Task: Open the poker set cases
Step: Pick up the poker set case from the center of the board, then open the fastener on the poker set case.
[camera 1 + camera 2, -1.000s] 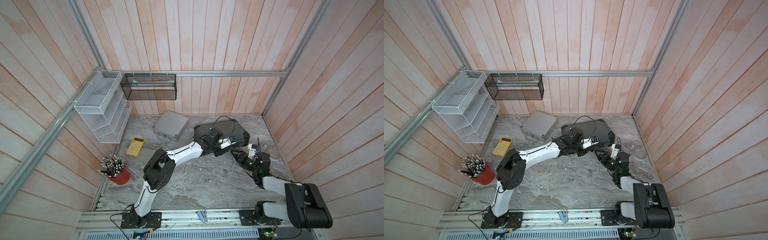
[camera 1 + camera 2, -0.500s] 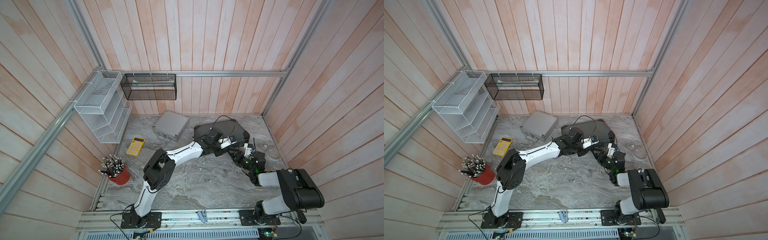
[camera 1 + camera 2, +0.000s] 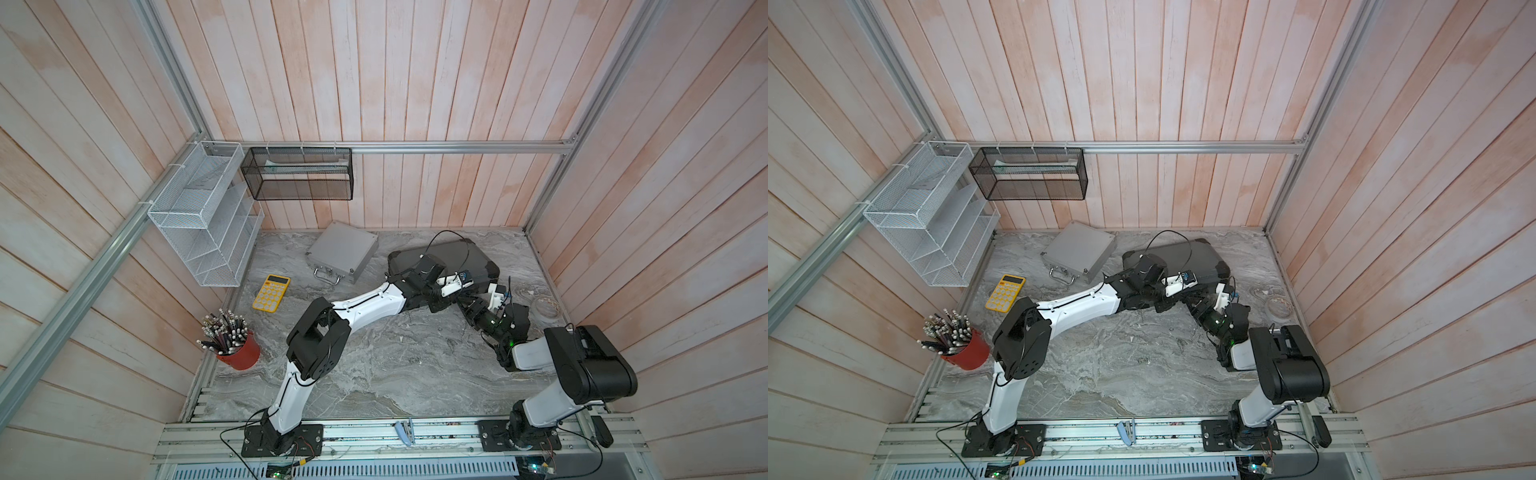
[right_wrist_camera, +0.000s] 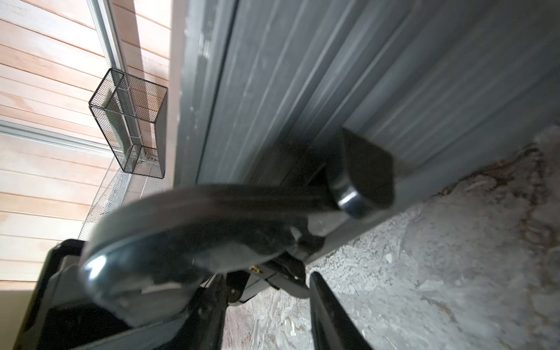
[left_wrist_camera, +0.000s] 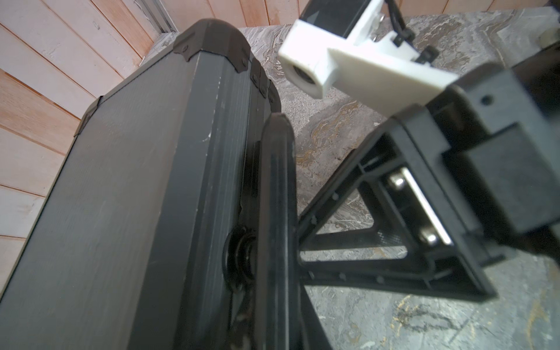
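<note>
Two closed poker cases lie at the back of a grey marble table [image 3: 374, 365], walled in pale wood, in both top views: silver case [image 3: 345, 249] left, dark-grey case [image 3: 1200, 257] right. Both arms stretch low, left gripper [image 3: 444, 302] and right gripper [image 3: 467, 306] meeting at its front edge. Left wrist view: whether the left fingers are apart cannot be told. Right wrist view, blurred: right fingers [image 4: 327, 315] apart beside the case's handle [image 4: 212, 209]

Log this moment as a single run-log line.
target: dark-grey case, shut | silver case: shut, no pincer on it | left pincer: at target's front edge | right pincer: by its handle, grip unclear
</note>
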